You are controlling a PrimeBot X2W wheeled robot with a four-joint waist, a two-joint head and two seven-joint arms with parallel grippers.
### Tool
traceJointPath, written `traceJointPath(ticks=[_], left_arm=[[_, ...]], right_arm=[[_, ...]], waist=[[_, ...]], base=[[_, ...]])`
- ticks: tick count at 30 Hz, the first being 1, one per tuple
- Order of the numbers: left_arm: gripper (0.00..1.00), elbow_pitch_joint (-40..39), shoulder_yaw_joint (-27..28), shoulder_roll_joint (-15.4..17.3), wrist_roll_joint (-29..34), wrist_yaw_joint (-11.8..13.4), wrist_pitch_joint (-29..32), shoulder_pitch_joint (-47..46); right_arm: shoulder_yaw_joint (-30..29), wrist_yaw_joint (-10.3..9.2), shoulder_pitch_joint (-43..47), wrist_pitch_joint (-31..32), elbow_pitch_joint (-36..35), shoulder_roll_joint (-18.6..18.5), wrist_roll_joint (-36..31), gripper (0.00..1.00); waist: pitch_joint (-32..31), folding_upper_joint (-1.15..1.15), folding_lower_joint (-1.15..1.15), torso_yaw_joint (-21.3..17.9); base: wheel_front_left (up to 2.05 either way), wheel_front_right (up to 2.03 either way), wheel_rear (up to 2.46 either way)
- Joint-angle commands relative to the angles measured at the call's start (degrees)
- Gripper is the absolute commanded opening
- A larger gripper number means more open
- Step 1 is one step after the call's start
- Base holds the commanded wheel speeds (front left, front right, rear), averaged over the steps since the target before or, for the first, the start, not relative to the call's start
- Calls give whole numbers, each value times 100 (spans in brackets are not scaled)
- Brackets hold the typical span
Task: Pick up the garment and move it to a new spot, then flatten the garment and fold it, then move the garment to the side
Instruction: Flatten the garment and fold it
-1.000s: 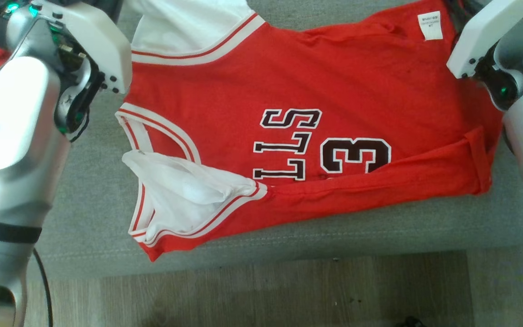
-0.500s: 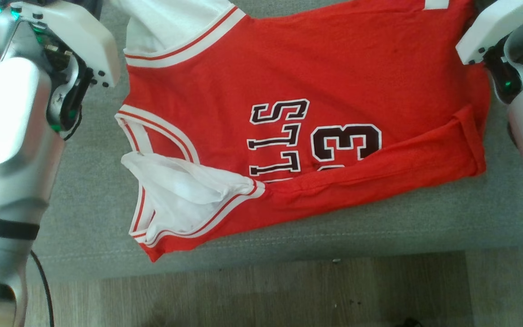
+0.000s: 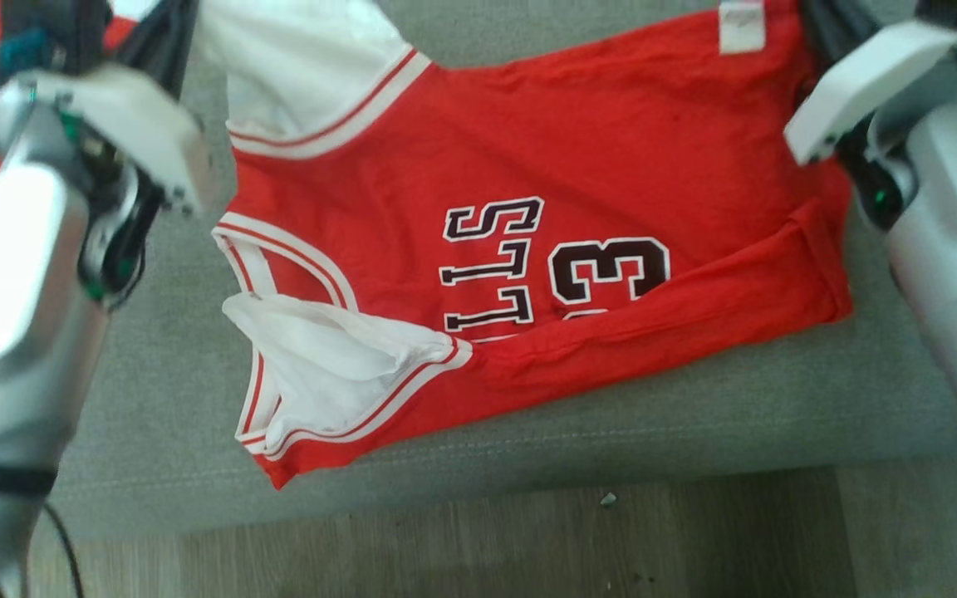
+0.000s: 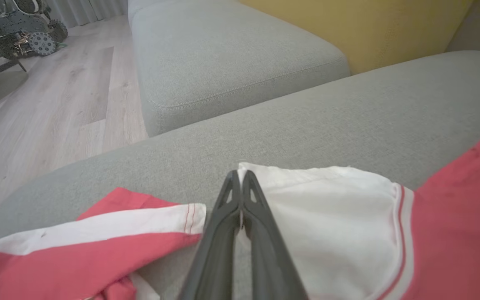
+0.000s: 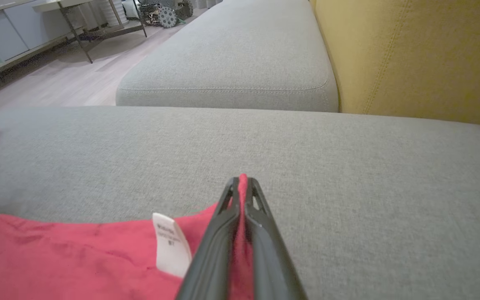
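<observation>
Garment (image 3: 578, 149) flat on grey sofa cushion (image 3: 694, 432), near edge folded over along the front, long axis left to right. At far edge, left gripper (image 4: 240, 177) pinching white corner, right gripper (image 5: 243, 183) pinching red corner; cloth lying toward robot from both, neither arm nearer.

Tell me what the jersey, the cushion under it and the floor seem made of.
Jersey: soft matte knit fabric, likely; it creases and folds. Cushion: grey woven upholstery; visible weave, stitched seam. Floor: wood or wood-look laminate, grain lines; cannot tell which.
</observation>
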Motion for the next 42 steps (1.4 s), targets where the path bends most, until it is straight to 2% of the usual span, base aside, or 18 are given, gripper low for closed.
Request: traceJointPath(ticks=[1,12,26,32,39,40,41,42], left_arm=[[0,-294,248,345,-51,10,50,12],[0,-2066,334,1256,-236,328,691,1583],[0,-3585,123,2153,-670,305,1692,3104],[0,-4023,-85,2406,-885,230,2156,3560],[0,-4196,-261,2435,-960,224,2331,3784],[0,-4203,-294,2414,-969,212,2340,3799],[0,-4211,-327,2392,-977,199,2350,3811],[1,-4216,-358,2370,-983,192,2359,3820]], right_arm=[[93,36,177,-7,-214,-58,80,0],[564,36,993,306,-1216,-867,595,0],[731,36,1973,1278,-2067,-1453,998,0],[642,36,2312,1880,-2352,-1649,1093,0],[450,36,2642,2511,-2683,-1744,1145,0],[415,36,2686,2601,-2726,-1752,1150,13],[358,36,2727,2690,-2751,-1759,1162,74],[284,36,2770,2800,-2749,-1760,1182,100]], waist=[[-102,0,0,-28],[-522,0,0,43],[-967,0,0,107],[-1111,0,0,120],[-1185,0,0,88],[-1188,0,0,84],[-1188,0,0,78],[-1189,0,0,73]], base=[[0,0,0],[0,0,0],[0,0,0],[0,0,0],[0,0,0],[0,0,0],[0,0,0],[0,0,0]])
